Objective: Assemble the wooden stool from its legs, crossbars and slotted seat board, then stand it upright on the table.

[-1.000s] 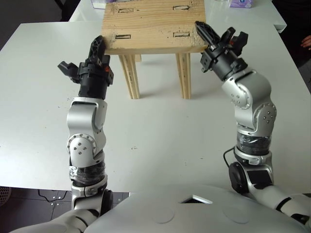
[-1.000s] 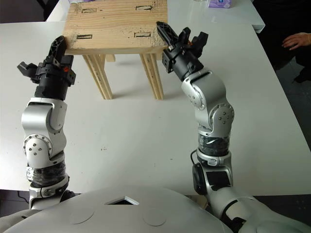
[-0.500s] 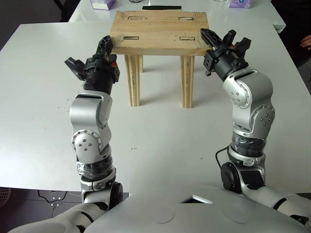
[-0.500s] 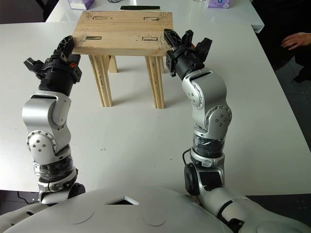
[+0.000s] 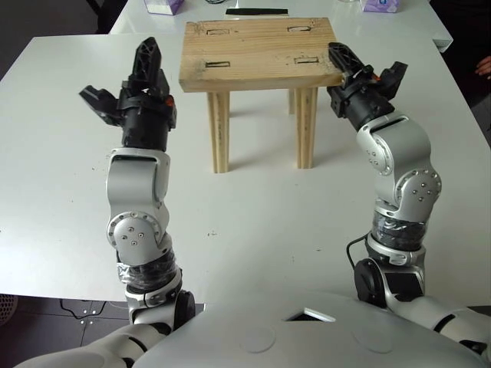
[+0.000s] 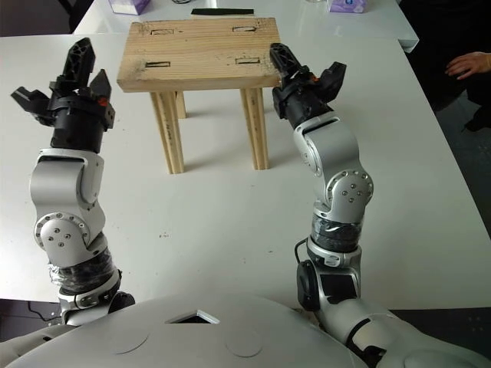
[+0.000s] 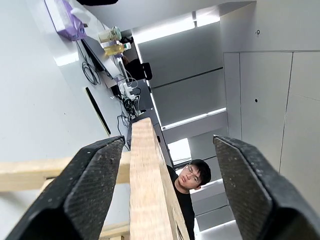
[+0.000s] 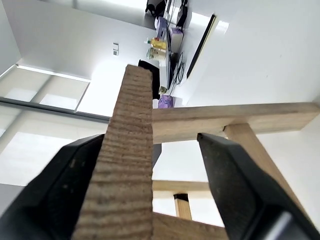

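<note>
Likely an office: white tables [image 5: 54, 153], cables [image 7: 92, 75].

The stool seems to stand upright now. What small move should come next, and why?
Probably draw the right end effector sideways away from the seat board. The stool stands upright on the table; the left end effector is open, clear of the board, while the right one's open fingers straddle its edge.
</note>
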Robot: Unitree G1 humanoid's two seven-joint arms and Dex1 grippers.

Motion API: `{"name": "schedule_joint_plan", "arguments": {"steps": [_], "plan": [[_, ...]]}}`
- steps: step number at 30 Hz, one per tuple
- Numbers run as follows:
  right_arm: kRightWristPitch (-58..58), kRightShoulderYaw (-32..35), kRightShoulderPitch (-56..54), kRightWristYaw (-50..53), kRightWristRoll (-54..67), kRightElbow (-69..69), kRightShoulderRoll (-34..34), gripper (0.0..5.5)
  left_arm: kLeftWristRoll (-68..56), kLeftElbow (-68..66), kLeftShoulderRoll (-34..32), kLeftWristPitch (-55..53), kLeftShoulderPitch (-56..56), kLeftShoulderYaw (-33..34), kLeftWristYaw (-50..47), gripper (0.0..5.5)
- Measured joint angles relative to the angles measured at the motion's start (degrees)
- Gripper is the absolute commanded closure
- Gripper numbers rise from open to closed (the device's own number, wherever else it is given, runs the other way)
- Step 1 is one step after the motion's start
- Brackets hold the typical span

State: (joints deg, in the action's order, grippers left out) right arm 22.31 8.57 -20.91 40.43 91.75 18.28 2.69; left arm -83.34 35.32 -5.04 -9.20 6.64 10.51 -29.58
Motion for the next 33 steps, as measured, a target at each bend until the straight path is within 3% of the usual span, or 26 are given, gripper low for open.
{"name": "schedule_joint_plan", "arguments": {"steps": [3,8,14,18,25,33], "plan": [[-0.3,3.3,0.0,-2.6,0.1,0.2,1.1,1.87,6.4,0.9,-2.4,-0.4,-2.0,1.6,-0.2,2.24],[1.4,2.4,-0.9,-6.6,-1.9,2.0,2.2,1.87,17.6,0.2,-5.5,-2.2,-2.7,2.6,-0.3,2.24],[-0.6,4.7,-6.3,-13.0,-23.1,-6.9,12.2,1.87,31.2,0.7,-4.4,-2.3,-3.1,1.6,-0.6,2.24],[-1.8,-2.1,-7.7,-18.9,-44.6,-13.5,18.4,1.87,45.0,-0.9,-3.7,-2.5,-3.5,1.1,-3.2,2.24],[-5.5,-12.8,-10.2,-22.0,-70.4,-13.3,17.7,1.87,63.6,-2.1,-3.5,-4.9,-1.9,-3.6,-3.7,2.24],[-6.4,-12.5,-10.7,-23.1,-81.7,-16.9,14.3,1.87,73.1,-4.7,0.6,-6.6,-0.7,-7.0,-1.7,2.24]]}}
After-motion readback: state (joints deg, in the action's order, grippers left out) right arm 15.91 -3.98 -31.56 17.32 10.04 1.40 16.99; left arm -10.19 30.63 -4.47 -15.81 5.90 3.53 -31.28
